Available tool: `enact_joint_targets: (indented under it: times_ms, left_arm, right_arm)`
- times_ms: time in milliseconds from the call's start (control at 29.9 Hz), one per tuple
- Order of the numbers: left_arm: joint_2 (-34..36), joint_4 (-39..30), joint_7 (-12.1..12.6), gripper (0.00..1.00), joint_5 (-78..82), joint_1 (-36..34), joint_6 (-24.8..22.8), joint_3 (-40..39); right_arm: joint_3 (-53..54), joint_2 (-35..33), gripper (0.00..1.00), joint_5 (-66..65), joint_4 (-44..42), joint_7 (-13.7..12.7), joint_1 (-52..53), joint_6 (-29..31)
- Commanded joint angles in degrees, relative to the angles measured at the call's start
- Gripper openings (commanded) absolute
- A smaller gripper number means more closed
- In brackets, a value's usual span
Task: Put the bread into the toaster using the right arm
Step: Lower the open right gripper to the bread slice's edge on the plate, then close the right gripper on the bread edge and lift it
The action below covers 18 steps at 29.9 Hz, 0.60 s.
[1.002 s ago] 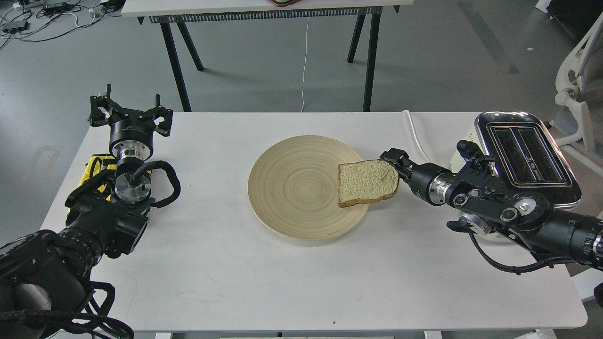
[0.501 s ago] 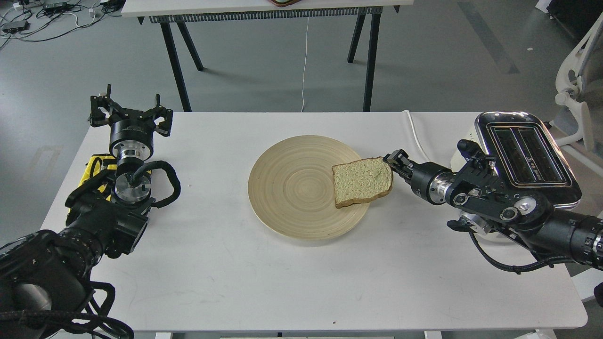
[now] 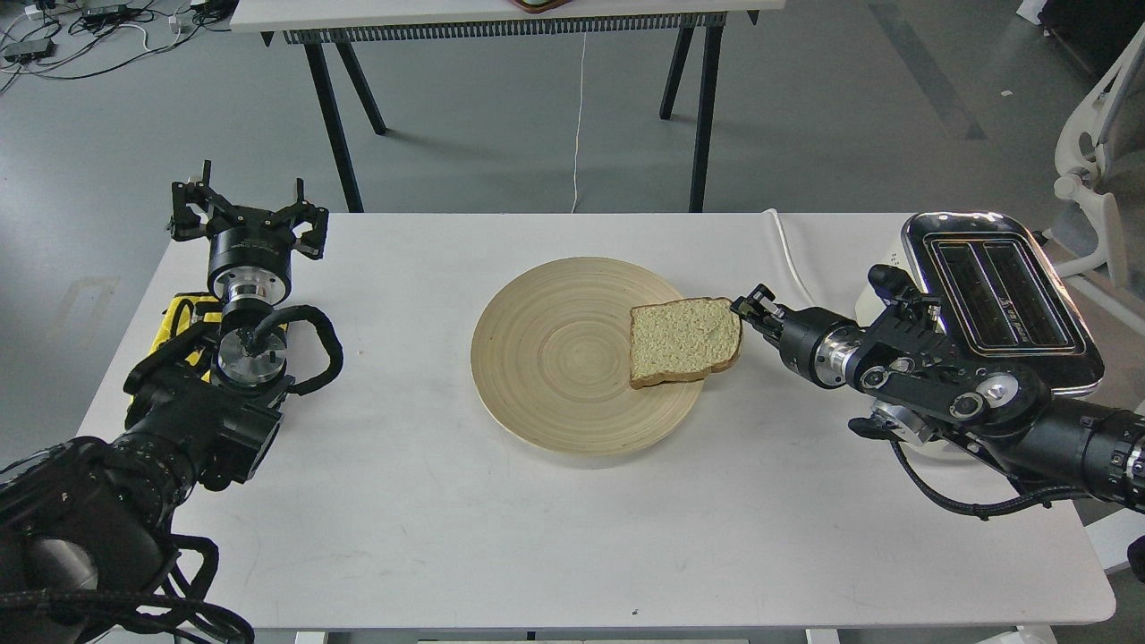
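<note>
The bread (image 3: pixel 685 340), a pale tan slice with a brown crust, lies over the right rim of a round wooden plate (image 3: pixel 555 358) at the table's middle. My right gripper (image 3: pixel 750 310) comes in from the right and pinches the slice's upper right edge; its fingers look closed on it. The toaster (image 3: pixel 997 295), cream-white with a chrome top and two open slots, stands at the table's right edge, behind the right arm. My left gripper (image 3: pixel 246 213) is open and empty at the table's far left corner.
A white cable (image 3: pixel 787 250) runs from the toaster over the table's back edge. A yellow piece (image 3: pixel 179 322) sits under the left arm. A second table (image 3: pixel 501 18) stands behind, and a white chair (image 3: pixel 1096 179) is at the far right.
The bread has moved a little left and settled lower and flatter on the plate's rim, with the right gripper staying at its right edge. The left arm has not moved.
</note>
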Motion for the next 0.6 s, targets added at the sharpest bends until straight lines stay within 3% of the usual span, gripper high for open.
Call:
enact_joint_targets:
  times_ms: [0, 568]
  left_arm:
    - [-0.05, 0.0, 0.0, 1.0, 0.0, 0.0, 0.0, 0.0]
    - [0.03, 0.0, 0.0, 1.0, 0.0, 0.0, 0.0, 0.0]
  right_arm:
    - [0.33, 0.09, 0.0, 0.0, 0.01, 0.17, 0.25, 0.0]
    - [0.59, 0.0, 0.0, 0.0, 1.15, 0.26, 3.42, 0.0]
